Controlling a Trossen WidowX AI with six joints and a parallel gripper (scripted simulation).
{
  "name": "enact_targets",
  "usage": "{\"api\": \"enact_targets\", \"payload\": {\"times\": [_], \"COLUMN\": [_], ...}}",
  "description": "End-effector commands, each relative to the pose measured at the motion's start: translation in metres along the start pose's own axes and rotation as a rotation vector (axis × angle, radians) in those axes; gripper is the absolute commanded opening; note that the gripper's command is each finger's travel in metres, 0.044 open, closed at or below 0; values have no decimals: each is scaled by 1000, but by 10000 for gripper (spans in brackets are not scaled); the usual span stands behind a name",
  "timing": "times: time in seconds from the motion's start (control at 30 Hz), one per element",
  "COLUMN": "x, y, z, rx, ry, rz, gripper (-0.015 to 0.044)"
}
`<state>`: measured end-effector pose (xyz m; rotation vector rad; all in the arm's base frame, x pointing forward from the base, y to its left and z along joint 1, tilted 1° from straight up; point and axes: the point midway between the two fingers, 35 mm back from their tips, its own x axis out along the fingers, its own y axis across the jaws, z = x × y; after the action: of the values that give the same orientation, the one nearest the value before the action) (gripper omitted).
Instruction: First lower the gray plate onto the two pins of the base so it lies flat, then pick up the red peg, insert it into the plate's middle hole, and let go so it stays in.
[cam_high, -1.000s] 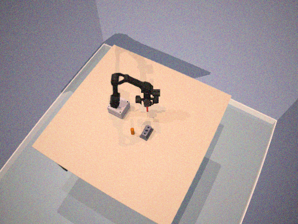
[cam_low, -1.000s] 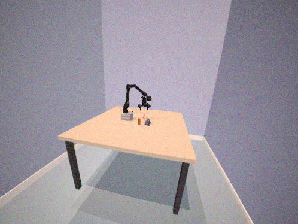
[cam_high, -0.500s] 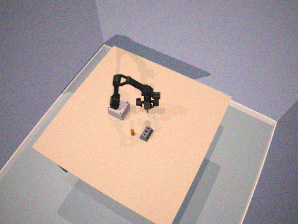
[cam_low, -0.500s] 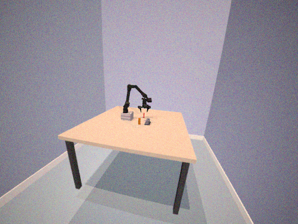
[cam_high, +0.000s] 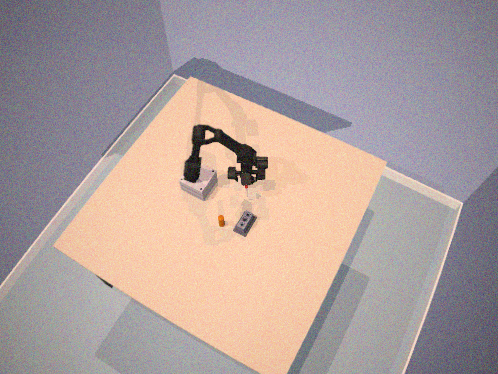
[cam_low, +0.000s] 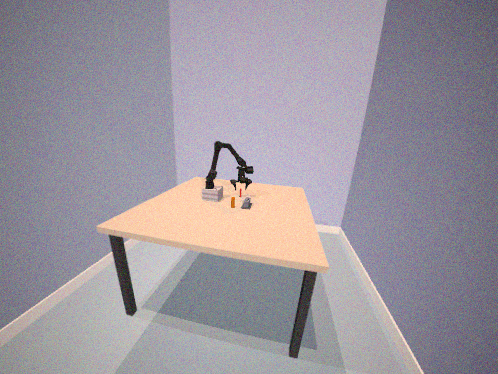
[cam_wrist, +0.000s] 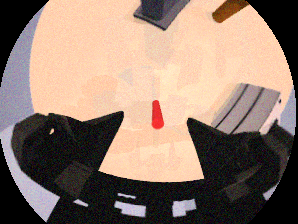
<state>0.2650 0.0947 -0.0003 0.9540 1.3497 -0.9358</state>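
Note:
The gray plate (cam_high: 240, 228) (cam_low: 247, 200) sits on top of the dark gray base (cam_high: 244, 234) (cam_low: 245, 206) (cam_wrist: 165, 22). It looks flat, and its row of round holes shows in the top view; the wrist view cuts off its top. The red peg (cam_high: 246, 187) (cam_low: 240, 193) (cam_wrist: 157, 116) stands upright on the table, between the base and the arm. My gripper (cam_high: 246, 181) (cam_low: 242, 188) (cam_wrist: 156, 117) is open and empty, pointing down above the peg. In the wrist view the peg shows between the two fingertips, with a gap on each side.
An orange cylinder (cam_high: 221, 220) (cam_low: 233, 202) (cam_wrist: 231, 10) stands beside the base, on the side toward the arm's mount. The arm's light gray mounting block (cam_high: 197, 188) (cam_low: 212, 194) (cam_wrist: 250, 107) lies to one side of the peg.

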Motion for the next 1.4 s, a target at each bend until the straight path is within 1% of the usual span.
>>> {"api": "enact_targets", "payload": {"times": [0.0,0.33,0.87,0.97,1.37], "x": [8,21,21,21,17], "y": [-1,-2,-2,-2,-1], "z": [1,1,1,1,1], "rx": [2,3,3,3,3], "ry": [-2,-2,-2,-2,-2], "rz": [-1,-1,-1,-1,-1], "gripper": [440,440,20,0,0]}}
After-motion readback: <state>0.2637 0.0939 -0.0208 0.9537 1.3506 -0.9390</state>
